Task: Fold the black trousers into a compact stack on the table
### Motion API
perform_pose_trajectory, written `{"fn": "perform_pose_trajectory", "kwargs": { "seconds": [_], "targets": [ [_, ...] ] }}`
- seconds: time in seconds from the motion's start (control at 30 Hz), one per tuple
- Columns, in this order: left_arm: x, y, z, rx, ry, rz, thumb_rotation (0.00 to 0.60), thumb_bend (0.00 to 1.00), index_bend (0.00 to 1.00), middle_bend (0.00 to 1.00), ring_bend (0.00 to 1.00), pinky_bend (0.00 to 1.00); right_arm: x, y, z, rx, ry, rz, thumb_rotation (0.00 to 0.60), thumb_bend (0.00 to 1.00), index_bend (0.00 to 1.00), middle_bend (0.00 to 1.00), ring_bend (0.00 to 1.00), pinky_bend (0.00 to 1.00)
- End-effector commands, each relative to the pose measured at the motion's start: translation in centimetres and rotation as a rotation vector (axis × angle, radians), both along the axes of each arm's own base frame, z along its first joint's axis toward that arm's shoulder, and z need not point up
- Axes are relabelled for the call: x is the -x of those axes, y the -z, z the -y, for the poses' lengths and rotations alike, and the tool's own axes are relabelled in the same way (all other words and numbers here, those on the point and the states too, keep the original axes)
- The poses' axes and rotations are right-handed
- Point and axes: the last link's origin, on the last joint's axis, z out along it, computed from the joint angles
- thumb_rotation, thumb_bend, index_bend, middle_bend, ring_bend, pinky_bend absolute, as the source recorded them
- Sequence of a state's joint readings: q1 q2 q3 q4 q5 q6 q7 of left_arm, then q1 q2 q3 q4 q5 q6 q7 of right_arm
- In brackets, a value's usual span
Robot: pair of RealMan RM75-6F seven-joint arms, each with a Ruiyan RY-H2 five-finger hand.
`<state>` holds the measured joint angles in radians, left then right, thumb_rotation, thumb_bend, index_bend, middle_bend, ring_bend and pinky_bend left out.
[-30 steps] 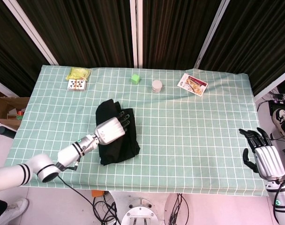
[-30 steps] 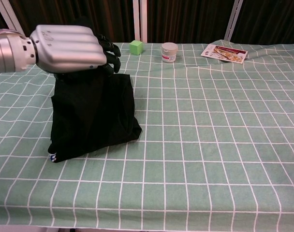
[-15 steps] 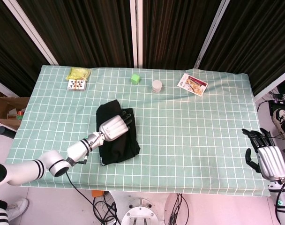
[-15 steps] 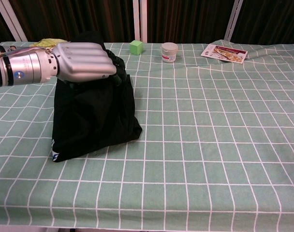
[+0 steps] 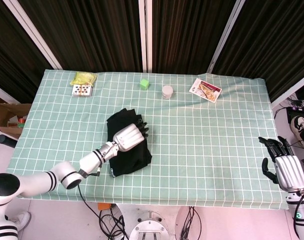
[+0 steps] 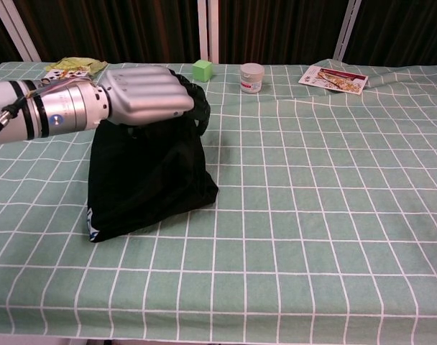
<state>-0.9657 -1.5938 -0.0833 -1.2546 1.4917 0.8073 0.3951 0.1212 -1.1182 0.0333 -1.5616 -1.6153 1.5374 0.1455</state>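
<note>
Black trousers [image 5: 128, 150] under left hand [image 5: 129, 137], fingers [image 5: 143, 131] curled on cloth.

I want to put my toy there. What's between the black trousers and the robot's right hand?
Only bare green checked tablecloth, seen in the head view, between the black trousers and the right hand.

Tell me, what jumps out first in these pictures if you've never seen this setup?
The silver left hand lies on top of the folded black trousers, a dark heap near the front of the green checked tablecloth. The right hand hangs idle, fingers apart, off the table's right front corner. Along the far edge sit a green cube, a small white jar and a printed card.
</note>
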Motion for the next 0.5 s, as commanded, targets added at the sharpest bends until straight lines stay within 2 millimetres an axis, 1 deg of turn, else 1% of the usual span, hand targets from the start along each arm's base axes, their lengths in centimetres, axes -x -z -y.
{"fn": "perform_pose_trajectory", "kwargs": {
  "seconds": [0.03,0.07,0.17,0.2,0.27,0.3,0.33,0.37,0.43,0.47,0.5],
  "targets": [
    [-0.1,-0.6,-0.3,-0.045,-0.077,0.123,0.6,0.01,0.19,0.17,0.11,0.18,0.0,0.0,0.0,0.001,-0.002,-0.001,0.6,0.7,0.14,0.25,0.16,0.11],
    [-0.1,-1.1,-0.3,-0.055,-0.096,0.159,0.6,0.01,0.19,0.17,0.11,0.18,0.0,-0.1,0.0,0.002,-0.003,-0.001,0.6,0.7,0.14,0.25,0.16,0.11],
    [0.1,-3.5,0.2,-0.078,-0.175,0.306,0.6,0.01,0.19,0.17,0.11,0.18,0.0,-0.1,0.0,0.005,-0.004,0.003,0.6,0.7,0.14,0.25,0.16,0.11],
    [0.2,-4.0,0.4,-0.081,-0.19,0.33,0.6,0.01,0.19,0.17,0.11,0.18,0.0,-0.1,0.0,0.004,-0.003,0.003,0.6,0.7,0.14,0.25,0.16,0.11],
    [1.3,-6.0,1.0,-0.101,-0.252,0.384,0.6,0.02,0.2,0.17,0.11,0.18,0.0,-0.1,0.0,0.005,-0.004,0.006,0.6,0.7,0.14,0.25,0.16,0.11],
    [1.8,-6.6,1.3,-0.105,-0.275,0.384,0.599,0.04,0.2,0.17,0.11,0.18,0.1,-0.1,0.0,0.005,-0.005,0.007,0.6,0.7,0.14,0.25,0.16,0.11],
    [2.3,-7.1,1.5,-0.109,-0.301,0.381,0.572,0.07,0.2,0.17,0.11,0.18,0.1,-0.1,0.0,0.005,-0.005,0.008,0.6,0.7,0.14,0.25,0.16,0.11],
    [3.0,-7.6,1.7,-0.112,-0.337,0.373,0.527,0.1,0.21,0.17,0.11,0.18,0.1,0.0,0.0,0.004,-0.006,0.01,0.6,0.7,0.14,0.25,0.16,0.11],
    [3.8,-7.9,2.0,-0.107,-0.38,0.352,0.466,0.15,0.21,0.18,0.11,0.18,0.1,0.1,0.1,0.002,-0.008,0.013,0.6,0.7,0.14,0.25,0.16,0.11],
    [4.3,-7.9,2.1,-0.104,-0.4,0.336,0.426,0.2,0.22,0.18,0.11,0.18,0.1,0.1,0.1,0.002,-0.01,0.014,0.6,0.7,0.14,0.25,0.16,0.11],
    [4.7,-7.8,2.2,-0.1,-0.417,0.329,0.406,0.22,0.22,0.18,0.11,0.18,0.1,0.2,0.1,0.001,-0.011,0.015,0.6,0.7,0.14,0.25,0.16,0.11]
  ]
}}
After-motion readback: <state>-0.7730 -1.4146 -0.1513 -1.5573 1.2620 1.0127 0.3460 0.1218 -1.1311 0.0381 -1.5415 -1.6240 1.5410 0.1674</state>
